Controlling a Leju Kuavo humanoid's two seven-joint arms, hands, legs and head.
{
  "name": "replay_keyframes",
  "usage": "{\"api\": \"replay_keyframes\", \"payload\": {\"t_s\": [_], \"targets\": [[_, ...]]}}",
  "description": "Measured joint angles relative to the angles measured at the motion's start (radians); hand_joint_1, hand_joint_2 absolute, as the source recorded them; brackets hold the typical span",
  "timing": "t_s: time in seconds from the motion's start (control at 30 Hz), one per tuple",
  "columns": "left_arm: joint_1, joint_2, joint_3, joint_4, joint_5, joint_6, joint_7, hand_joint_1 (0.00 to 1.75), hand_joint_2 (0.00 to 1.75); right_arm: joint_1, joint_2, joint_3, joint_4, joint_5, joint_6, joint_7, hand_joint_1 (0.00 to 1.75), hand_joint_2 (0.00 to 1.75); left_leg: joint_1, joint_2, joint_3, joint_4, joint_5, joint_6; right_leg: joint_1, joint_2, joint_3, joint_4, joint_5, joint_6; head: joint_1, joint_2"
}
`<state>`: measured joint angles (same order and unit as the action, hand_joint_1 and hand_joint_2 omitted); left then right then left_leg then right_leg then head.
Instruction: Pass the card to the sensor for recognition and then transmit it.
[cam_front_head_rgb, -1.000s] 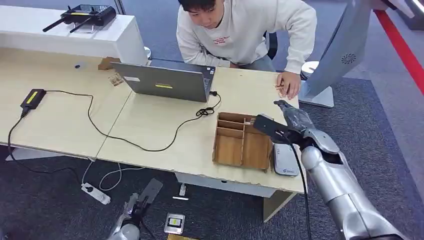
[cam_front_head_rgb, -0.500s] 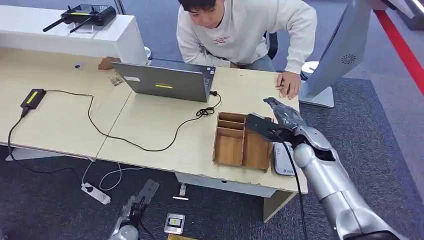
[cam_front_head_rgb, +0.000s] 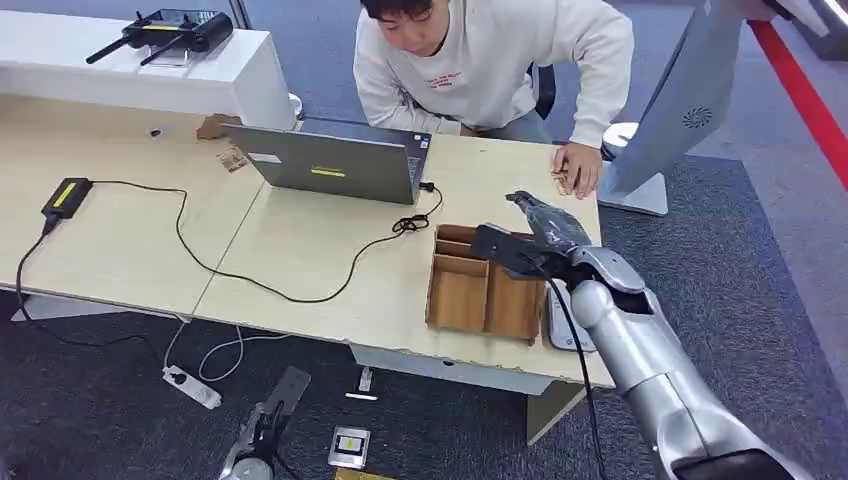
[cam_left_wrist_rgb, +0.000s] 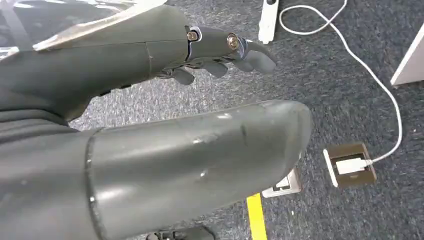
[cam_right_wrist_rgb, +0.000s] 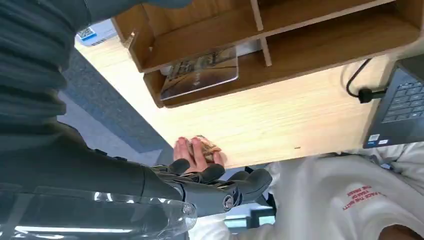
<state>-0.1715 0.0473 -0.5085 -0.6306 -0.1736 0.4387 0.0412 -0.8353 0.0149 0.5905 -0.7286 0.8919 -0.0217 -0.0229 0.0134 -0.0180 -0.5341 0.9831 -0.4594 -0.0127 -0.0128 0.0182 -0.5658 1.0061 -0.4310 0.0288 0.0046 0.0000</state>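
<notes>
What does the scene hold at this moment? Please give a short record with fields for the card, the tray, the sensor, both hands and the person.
card: lies in a compartment of the wooden tray
wooden tray: on the table, near its right edge
sensor: white device beside the tray
right hand: above the tray, holds nothing
left hand: hangs low over the carpet, holds nothing
person: sits behind the laptop, one hand on the table

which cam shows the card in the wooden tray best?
Right wrist view: the card lies flat in a wooden tray compartment, unobstructed. In the head view the right hand covers that spot. The left wrist view faces the floor.
</notes>
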Motion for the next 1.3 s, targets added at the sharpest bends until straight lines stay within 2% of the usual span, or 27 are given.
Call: {"api": "replay_keyframes", "payload": {"t_s": [0.4, 0.9, 0.93, 0.97, 1.0, 1.3], "targets": [[0.008, 0.0, 0.003, -0.01, 0.009, -0.006, 0.02, 0.0, 0.0, -0.012, 0.004, 0.007, 0.024, -0.002, -0.005, 0.006, 0.0, 1.75, 0.0, 0.0, 0.0, 0.0, 0.0, 0.0, 0.0, 0.0, 0.0, 0.0, 0.0, 0.0, 0.0, 0.0], [-0.008, 0.0, 0.002, -0.01, -0.036, -0.01, 0.022, 0.0, 0.0, 0.0, -0.022, 0.007, 0.027, -0.005, -0.004, 0.034, 0.0, 1.75, 0.0, 0.0, 0.0, 0.0, 0.0, 0.0, 0.0, 0.0, 0.0, 0.0, 0.0, 0.0, 0.0, 0.0], [-0.009, 0.0, 0.002, -0.01, -0.037, -0.011, 0.022, 0.0, 0.0, 0.0, -0.023, 0.007, 0.027, -0.005, -0.004, 0.035, 0.52, 1.75, 0.0, 0.0, 0.0, 0.0, 0.0, 0.0, 0.0, 0.0, 0.0, 0.0, 0.0, 0.0, 0.0, 0.0], [-0.01, 0.0, 0.002, -0.01, -0.04, -0.012, 0.022, 0.0, 0.0, 0.001, -0.025, 0.007, 0.027, -0.006, -0.004, 0.036, 1.68, 1.75, 0.0, 0.0, 0.0, 0.0, 0.0, 0.0, 0.0, 0.0, 0.0, 0.0, 0.0, 0.0, 0.0, 0.0], [-0.011, 0.0, 0.002, -0.01, -0.043, -0.012, 0.022, 0.0, 0.0, 0.002, -0.026, 0.007, 0.026, -0.007, -0.004, 0.037, 1.75, 1.75, 0.0, 0.0, 0.0, 0.0, 0.0, 0.0, 0.0, 0.0, 0.0, 0.0, 0.0, 0.0, 0.0, 0.0], [-0.018, 0.0, 0.002, -0.007, -0.052, -0.018, 0.021, 0.0, 0.0, 0.01, -0.032, 0.006, 0.016, -0.011, 0.001, 0.042, 1.75, 1.75, 0.0, 0.0, 0.0, 0.0, 0.0, 0.0, 0.0, 0.0, 0.0, 0.0, 0.0, 0.0, 0.0, 0.0]]}}
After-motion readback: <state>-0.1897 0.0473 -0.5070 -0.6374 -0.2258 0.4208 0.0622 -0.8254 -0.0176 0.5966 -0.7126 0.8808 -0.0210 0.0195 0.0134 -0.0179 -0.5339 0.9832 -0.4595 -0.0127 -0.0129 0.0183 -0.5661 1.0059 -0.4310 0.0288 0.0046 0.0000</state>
